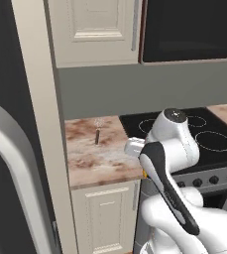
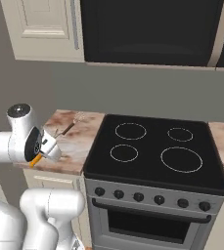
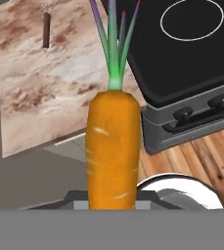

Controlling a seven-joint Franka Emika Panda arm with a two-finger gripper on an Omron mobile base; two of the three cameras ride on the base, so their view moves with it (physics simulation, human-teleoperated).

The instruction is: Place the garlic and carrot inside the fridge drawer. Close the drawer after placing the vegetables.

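Nearest the hand camera, the carrot (image 3: 112, 149) is standing lengthwise out of the tool, its orange body rising from between the fingertips at the bottom edge and its green leafy top pointing away toward the stove; the tool is pressing in on the carrot's lower end, pinching it. In the right base view the tool (image 2: 41, 155) is hanging at the front edge of the marbled surface (image 2: 79, 141), with an orange sliver of the carrot (image 2: 35, 160) showing below the wrist; in the left base view the same orange edge (image 1: 143, 172) is peeking out beside the forearm. The carrot is therefore being carried in the air, above the gap between the surface and the wooden floor (image 3: 206, 156), not resting on anything. Farther off, a thin dark stem with a pale, indistinct top (image 1: 97, 135) is lying on the surface near the black cooktop (image 2: 155, 149); it may be the garlic, but it is too small to tell. As a judgement, 1 of 2 vegetables is in hand and none is shown stowed; carrying the carrot to the fridge drawer, fetching the garlic and closing the drawer are all remaining.
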